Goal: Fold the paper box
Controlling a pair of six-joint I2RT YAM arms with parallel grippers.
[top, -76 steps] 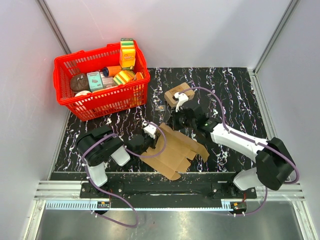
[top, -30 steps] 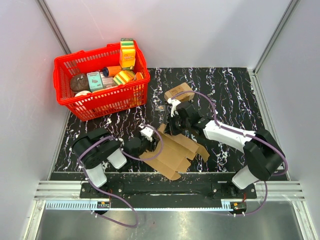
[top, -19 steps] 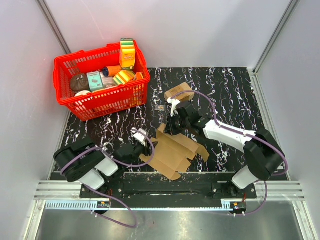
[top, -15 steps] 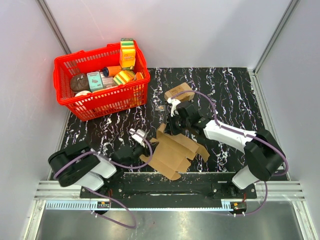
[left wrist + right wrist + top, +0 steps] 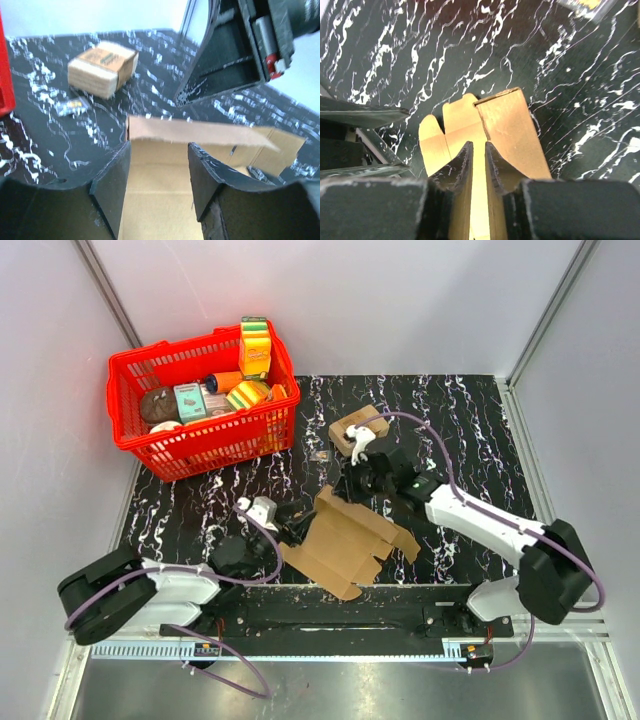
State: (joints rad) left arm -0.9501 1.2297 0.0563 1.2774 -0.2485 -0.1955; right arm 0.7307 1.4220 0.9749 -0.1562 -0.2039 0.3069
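Note:
The paper box point(image 5: 350, 540) is a brown cardboard sheet lying mostly flat at the table's near middle, with its far-left flap point(image 5: 200, 132) raised. My left gripper point(image 5: 293, 527) is open at the sheet's left edge, and its fingers are in the air above the cardboard point(image 5: 155, 200) without closing on it point(image 5: 159, 147). My right gripper point(image 5: 352, 485) hangs over the far-left corner. Its jaws point(image 5: 477, 145) are nearly closed with a thin slit between them. The sheet point(image 5: 510, 130) shows below and beyond the tips, and nothing is clearly held.
A red basket point(image 5: 200, 445) full of groceries stands at the far left. A small chunky printed cardboard box point(image 5: 358, 430) sits behind the right gripper and also shows in the left wrist view point(image 5: 102, 67). A small packet point(image 5: 320, 455) lies near it.
My left arm has swung out to the left, and its gripper has risen above the sheet. My right gripper dipped to the far-left flap, then drew back slightly.

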